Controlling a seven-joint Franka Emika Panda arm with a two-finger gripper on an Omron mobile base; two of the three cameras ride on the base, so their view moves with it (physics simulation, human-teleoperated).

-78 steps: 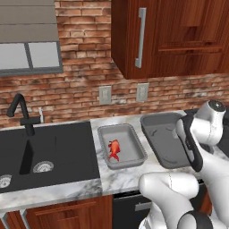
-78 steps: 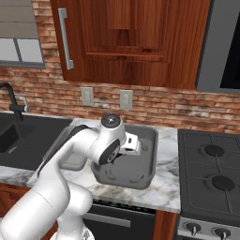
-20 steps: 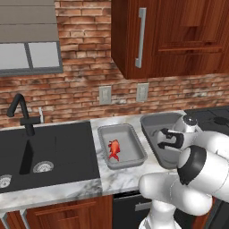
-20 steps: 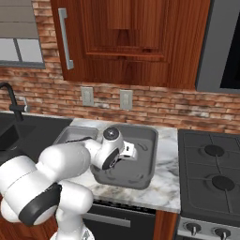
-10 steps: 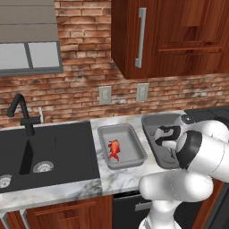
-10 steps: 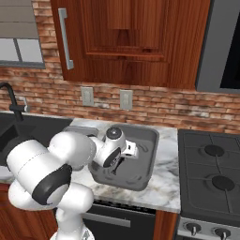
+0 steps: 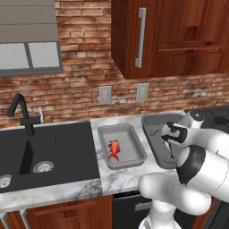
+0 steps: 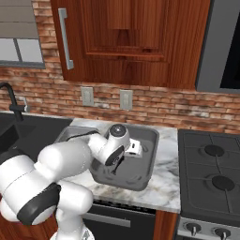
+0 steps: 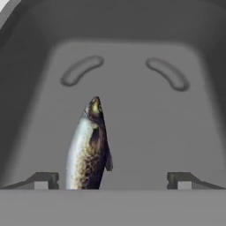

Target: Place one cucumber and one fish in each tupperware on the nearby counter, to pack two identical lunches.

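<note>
Left base view: the smaller tupperware (image 7: 134, 154) sits on the counter (image 7: 120, 179) beside the black sink (image 7: 49, 152) with a red fish (image 7: 114, 149) lying in it, and the arm reaches into the larger tupperware (image 7: 154, 129) to its right. Right base view: the tool (image 8: 117, 164) hangs low inside the larger tub, between the smaller tub and the stovetop (image 8: 211, 178). Hand view: the tool's fingertips (image 9: 44, 180) stand spread wide with nothing pinched, and a silver-brown fish (image 9: 88, 145) lies on the tub floor between them, nearer the left one.

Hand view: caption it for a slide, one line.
Open gripper above a silvery, dark-speckled fish lying on the floor of the larger grey tupperware.
</note>
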